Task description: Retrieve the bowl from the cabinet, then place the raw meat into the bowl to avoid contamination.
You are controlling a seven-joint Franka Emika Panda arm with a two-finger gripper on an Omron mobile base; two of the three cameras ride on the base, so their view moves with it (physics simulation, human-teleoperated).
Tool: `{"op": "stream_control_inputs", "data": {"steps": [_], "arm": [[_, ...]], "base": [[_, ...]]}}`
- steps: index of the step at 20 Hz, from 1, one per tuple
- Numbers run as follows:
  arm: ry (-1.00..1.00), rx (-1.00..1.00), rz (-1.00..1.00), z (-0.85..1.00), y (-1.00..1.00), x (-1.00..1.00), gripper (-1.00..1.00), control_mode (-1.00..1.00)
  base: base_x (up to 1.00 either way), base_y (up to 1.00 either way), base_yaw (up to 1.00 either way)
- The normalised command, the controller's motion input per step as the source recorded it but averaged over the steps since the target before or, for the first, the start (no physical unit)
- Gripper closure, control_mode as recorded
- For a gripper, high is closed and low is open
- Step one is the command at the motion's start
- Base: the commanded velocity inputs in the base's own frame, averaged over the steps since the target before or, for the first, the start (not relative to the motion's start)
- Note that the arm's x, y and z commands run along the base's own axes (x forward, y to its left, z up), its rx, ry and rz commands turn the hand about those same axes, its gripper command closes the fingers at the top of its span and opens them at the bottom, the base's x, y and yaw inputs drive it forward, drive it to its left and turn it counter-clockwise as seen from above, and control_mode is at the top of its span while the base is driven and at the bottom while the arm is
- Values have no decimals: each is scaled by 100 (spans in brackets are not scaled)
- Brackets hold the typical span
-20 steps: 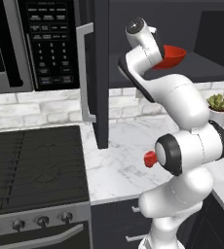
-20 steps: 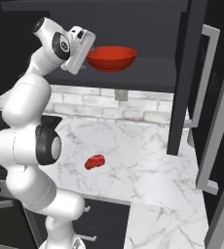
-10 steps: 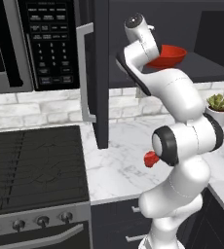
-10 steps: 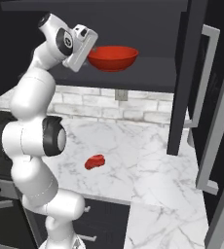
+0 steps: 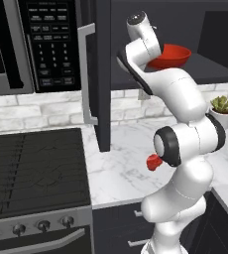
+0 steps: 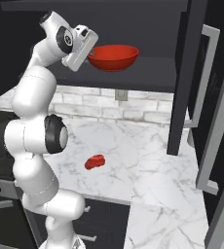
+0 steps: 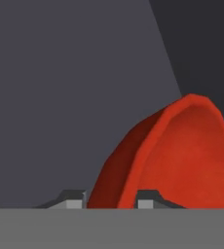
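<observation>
The red bowl (image 6: 115,56) stands on the lower shelf of the open dark cabinet (image 6: 153,74). My gripper (image 6: 91,54) is at the bowl's left rim, up at shelf height. In the hand view the bowl (image 7: 182,155) stands edge-on and its rim runs down between my two fingertips, which press on either side of it, so the gripper (image 7: 111,202) is shut on the rim. From the left base view the bowl (image 5: 174,55) peeks out behind my wrist. The raw meat (image 6: 94,161), a small red lump, lies on the marble counter below; it also shows as raw meat (image 5: 153,161) beside my elbow.
An open cabinet door (image 5: 102,74) with a silver bar handle hangs left of my arm, and another open door (image 6: 182,73) stands to the right. The black microwave (image 5: 41,39) is above the stove (image 5: 31,168). A potted plant (image 5: 222,110) sits on the counter's right.
The jaws have come together from wide open onto the bowl's rim. The hand has edged slightly closer to the bowl; the bowl has shifted slightly, and the meat has stayed put.
</observation>
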Motion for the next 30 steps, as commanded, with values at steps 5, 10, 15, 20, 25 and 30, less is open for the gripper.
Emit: {"op": "stream_control_inputs", "data": {"steps": [5, 10, 15, 20, 25, 30], "arm": [[-2, 0, -1, -1, 10, 2, 100, -100], [-13, -4, 0, 7, 10, -2, 100, -100], [-17, -9, 0, 0, 1, 0, 100, -100], [-15, -8, 0, 0, -1, 0, 100, -100], [-7, -8, 0, 21, 0, -18, 100, -100], [-1, -3, 0, 18, 5, -51, 100, -100]], "base": [[0, 0, 0], [0, 0, 0], [0, 0, 0], [0, 0, 0], [0, 0, 0], [0, 0, 0]]}}
